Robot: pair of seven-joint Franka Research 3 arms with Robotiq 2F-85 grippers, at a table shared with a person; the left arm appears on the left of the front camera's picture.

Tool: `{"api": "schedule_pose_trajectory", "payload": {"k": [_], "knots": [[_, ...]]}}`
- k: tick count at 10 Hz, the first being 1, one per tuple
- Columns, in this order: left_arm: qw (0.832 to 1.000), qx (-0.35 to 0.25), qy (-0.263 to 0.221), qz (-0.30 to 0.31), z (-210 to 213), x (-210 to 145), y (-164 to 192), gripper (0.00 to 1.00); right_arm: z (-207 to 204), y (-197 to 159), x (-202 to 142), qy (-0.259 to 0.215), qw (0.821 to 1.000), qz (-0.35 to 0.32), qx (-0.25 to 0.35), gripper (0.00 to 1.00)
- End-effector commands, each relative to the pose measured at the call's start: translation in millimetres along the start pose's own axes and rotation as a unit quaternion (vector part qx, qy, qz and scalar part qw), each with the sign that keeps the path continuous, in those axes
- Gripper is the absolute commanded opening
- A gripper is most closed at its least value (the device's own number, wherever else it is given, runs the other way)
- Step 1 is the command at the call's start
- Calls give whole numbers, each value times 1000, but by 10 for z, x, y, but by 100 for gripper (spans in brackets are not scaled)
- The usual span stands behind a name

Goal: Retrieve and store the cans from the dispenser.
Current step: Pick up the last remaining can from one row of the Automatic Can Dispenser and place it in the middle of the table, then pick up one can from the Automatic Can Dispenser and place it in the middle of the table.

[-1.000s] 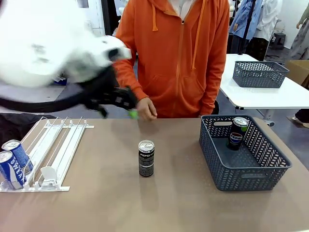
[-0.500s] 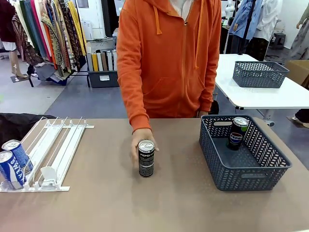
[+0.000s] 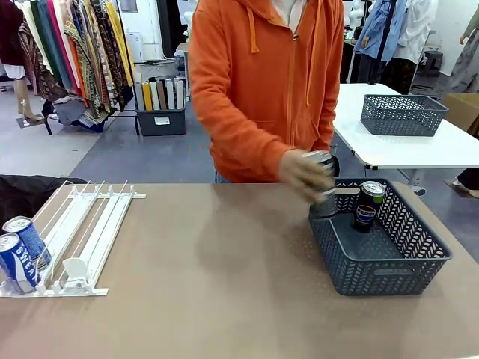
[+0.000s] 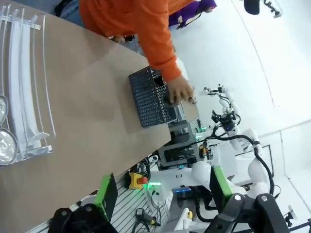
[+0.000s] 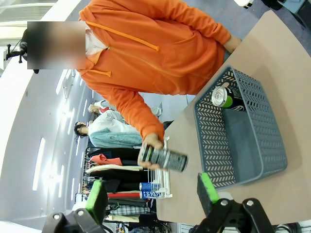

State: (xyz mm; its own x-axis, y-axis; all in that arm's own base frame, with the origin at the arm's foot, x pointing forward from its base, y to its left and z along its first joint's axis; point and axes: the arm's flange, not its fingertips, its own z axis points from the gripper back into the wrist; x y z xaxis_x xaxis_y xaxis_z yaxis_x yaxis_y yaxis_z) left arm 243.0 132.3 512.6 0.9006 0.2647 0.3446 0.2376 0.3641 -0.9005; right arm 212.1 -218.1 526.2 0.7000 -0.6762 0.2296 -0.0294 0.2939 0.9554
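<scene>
A person's hand [image 3: 303,173] holds a dark can [image 3: 322,161] tilted above the far left corner of the grey-blue basket [image 3: 374,273]. A second dark can [image 3: 368,206] stands upright inside the basket. The white dispenser [image 3: 97,224] lies at the table's left, with two blue cans [image 3: 19,250] at its near end. My left gripper [image 4: 163,194] hangs open high above the table, holding nothing, and looks down on the dispenser [image 4: 24,87] and basket [image 4: 146,102]. My right gripper [image 5: 150,194] is open and holds nothing, facing the held can [image 5: 163,158] and the basket [image 5: 209,141].
The brown table [image 3: 224,299] is bare between dispenser and basket. The person in an orange hoodie [image 3: 262,82] stands at the far edge. Behind them, a white table carries another basket [image 3: 400,116], and clothes racks stand at the back left.
My left arm has pulled out of the front view. The person took hold of the dark can standing mid-table and lifted it right, over the basket's corner.
</scene>
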Motion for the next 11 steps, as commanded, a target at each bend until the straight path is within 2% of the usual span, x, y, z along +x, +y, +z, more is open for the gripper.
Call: {"api": "schedule_pose_trajectory", "payload": {"k": [1,11], "knots": [[1000,7,-3,-18,0,0,-112,100,-7,15,11,-6,1000,10,17,100],[1000,17,0,-6,-3,-31,-94,100,-7,15,11,-6,1000,10,17,100]]}}
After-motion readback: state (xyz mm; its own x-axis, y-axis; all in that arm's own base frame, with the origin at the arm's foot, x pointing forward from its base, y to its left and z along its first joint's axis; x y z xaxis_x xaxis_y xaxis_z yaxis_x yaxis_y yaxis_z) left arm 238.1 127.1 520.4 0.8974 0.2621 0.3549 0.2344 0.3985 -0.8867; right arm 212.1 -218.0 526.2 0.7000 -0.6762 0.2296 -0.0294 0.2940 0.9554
